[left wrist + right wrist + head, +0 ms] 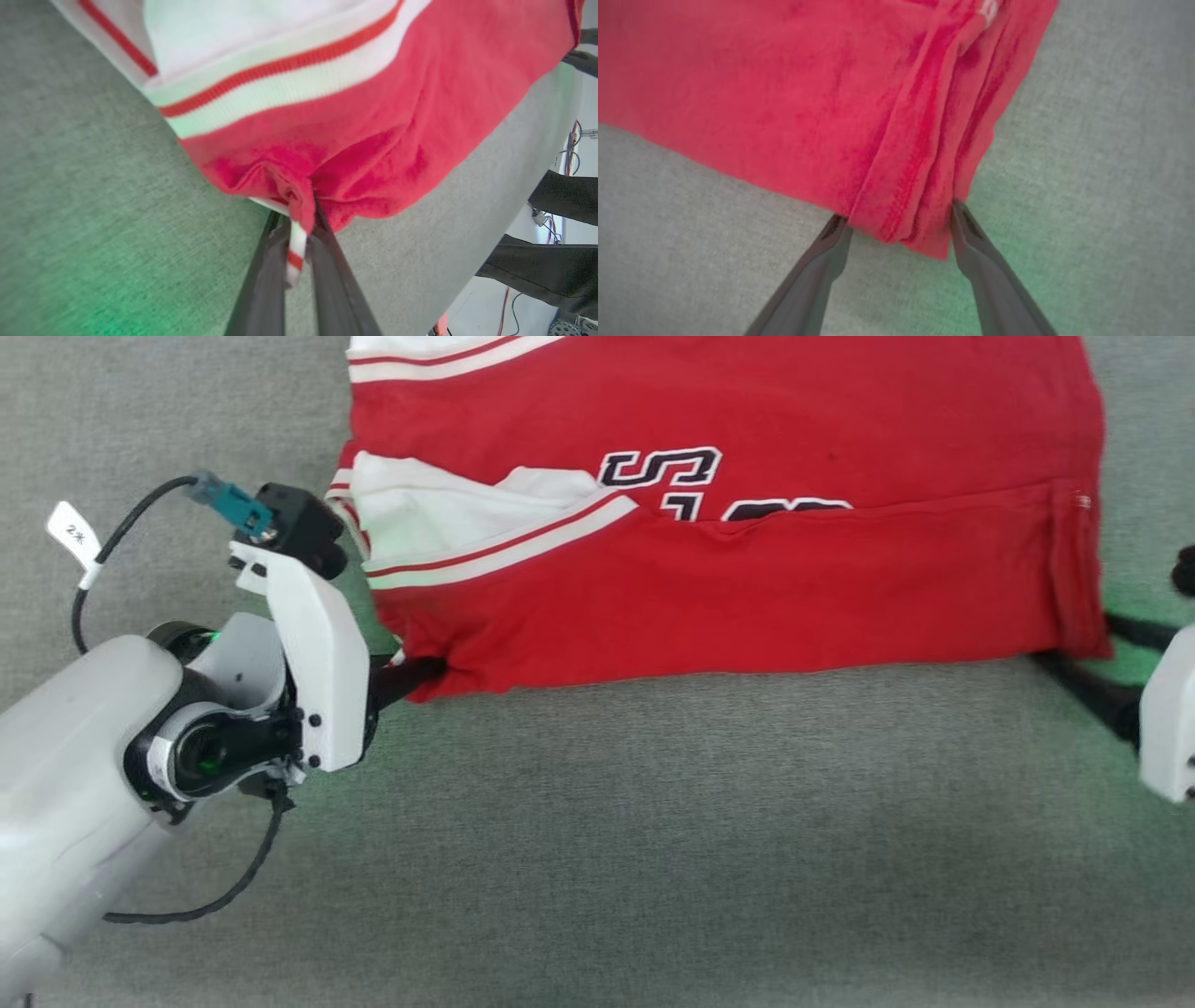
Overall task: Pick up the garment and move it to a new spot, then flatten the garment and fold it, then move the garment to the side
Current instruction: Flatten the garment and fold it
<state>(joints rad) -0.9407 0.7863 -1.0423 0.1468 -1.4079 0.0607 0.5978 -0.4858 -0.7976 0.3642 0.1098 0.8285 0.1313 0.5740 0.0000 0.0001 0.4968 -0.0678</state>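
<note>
The red garment lies folded across the top of the grey cloth surface, with white panels and striped trim at its left end and dark lettering in the middle. My left gripper is shut on its lower left corner; in the left wrist view the pinched red cloth bunches between the dark fingers, a striped tab hanging down. My right gripper stands open at the lower right corner, its fingers on either side of the folded hem.
Grey woven cloth covers the surface below the garment. A black cable with a white tag loops off my left wrist. In the left wrist view, dark arm parts and wires show past the surface's right edge.
</note>
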